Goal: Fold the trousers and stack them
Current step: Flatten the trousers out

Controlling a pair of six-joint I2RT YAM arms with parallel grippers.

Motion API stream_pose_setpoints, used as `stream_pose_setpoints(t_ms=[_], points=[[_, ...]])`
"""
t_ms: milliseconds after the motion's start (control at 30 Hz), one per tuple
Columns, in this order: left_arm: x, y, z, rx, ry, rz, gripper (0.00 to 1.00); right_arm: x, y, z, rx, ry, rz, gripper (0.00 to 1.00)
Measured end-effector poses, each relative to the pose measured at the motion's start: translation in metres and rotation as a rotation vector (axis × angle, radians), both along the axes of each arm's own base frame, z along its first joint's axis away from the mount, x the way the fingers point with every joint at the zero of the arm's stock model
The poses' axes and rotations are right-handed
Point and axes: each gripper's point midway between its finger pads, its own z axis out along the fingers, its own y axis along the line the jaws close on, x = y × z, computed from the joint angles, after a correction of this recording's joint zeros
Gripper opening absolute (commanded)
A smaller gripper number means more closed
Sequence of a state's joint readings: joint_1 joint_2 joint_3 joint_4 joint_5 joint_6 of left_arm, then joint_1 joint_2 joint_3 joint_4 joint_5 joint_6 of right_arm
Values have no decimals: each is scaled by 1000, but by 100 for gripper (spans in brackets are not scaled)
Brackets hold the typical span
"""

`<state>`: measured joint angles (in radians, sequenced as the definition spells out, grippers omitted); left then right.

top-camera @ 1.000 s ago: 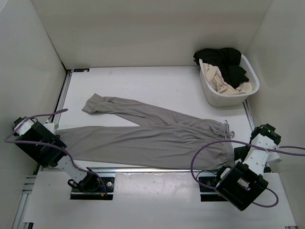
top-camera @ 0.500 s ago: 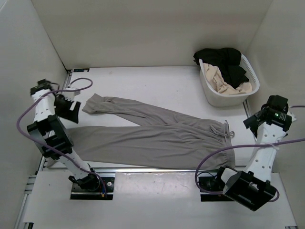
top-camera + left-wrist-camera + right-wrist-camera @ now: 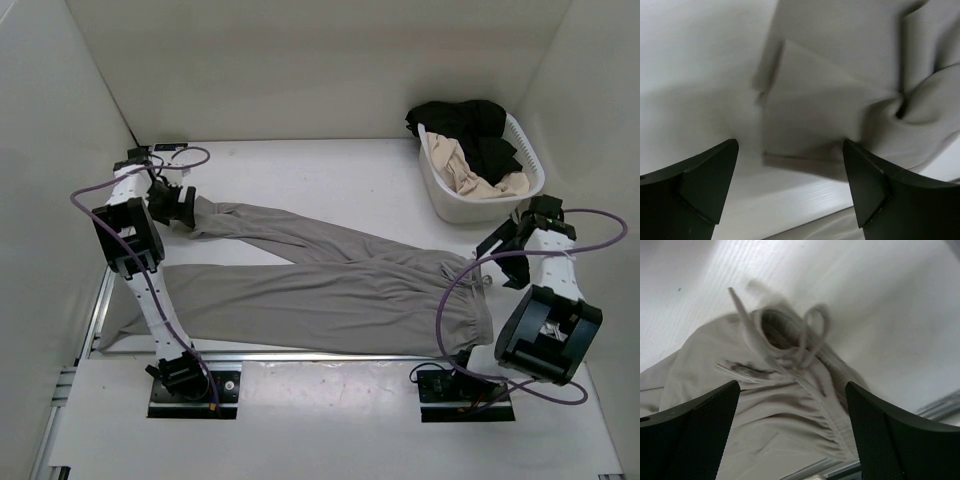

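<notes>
Jaws left, right: wide apart, empty | trousers (image 3: pixel 330 295): thin grey-taupe cloth, wrinkled, gathered waist

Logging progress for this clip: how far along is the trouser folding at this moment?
Done: the trousers lie spread flat, no fold made. In hand: the left end effector sits open at the far leg's hem, the right end effector open over the waistband; neither grips cloth. Left: every fold, then stacking.
</notes>
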<state>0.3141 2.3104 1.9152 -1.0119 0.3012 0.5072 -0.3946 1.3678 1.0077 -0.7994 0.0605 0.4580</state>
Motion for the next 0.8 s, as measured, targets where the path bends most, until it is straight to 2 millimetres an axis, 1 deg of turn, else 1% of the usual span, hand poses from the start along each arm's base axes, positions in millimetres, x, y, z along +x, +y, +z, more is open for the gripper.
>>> stream_pose_setpoints(t_ms=[33, 67, 100, 133, 167, 233, 267, 300, 333, 367, 433, 467, 500, 533, 667, 767, 800], points=[[-3, -5, -1, 8, 6, -11, 91, 5, 4, -3, -1, -3, 21, 91], [-6, -14, -1, -7, 7, -28, 71, 10, 7, -6, 0, -7, 39, 91], [-11, -19, -3, -3, 17, -36, 57, 15, 10, -9, 4, -9, 55, 91], [-15, -23, -5, 2, 21, -44, 41, 19, 12, -13, 5, -9, 67, 91], [-19, -26, -7, 12, 30, -48, 14, 22, 14, -18, 8, -1, 74, 88], [-24, -28, -10, 37, 49, -55, 14, 24, 15, -33, 14, 42, 82, 83], [-25, -27, -10, 48, 50, -53, 14, 23, 15, -42, 13, 78, 83, 78], [-26, -26, -10, 56, 51, -43, 14, 20, 15, -52, 16, 115, 84, 65], [-28, -24, -10, 62, 53, -36, 14, 17, 15, -60, 17, 149, 86, 59], [-32, -21, -10, 70, 58, -28, 14, 15, 15, -67, 20, 175, 85, 51], [-42, -11, -9, 89, 74, -2, 14, 13, 15, -74, 19, 203, 80, 39], [-50, -3, -9, 105, 88, 15, 14, 13, 14, -75, 12, 203, 76, 30], [-58, 6, -9, 122, 101, 29, 14, 13, 13, -75, 6, 201, 73, 9], [-66, 15, -9, 140, 113, 44, 14, 15, 11, -75, -1, 197, 70, 1], [-105, 53, -5, 229, 174, 91, 14, 16, 7, -76, -24, 196, 36, 0], [-130, 76, -3, 282, 215, 111, 14, 15, 4, -76, -37, 198, 25, 0], [-139, 81, -2, 293, 230, 114, 27, 15, 4, -76, -39, 198, 25, 0]])
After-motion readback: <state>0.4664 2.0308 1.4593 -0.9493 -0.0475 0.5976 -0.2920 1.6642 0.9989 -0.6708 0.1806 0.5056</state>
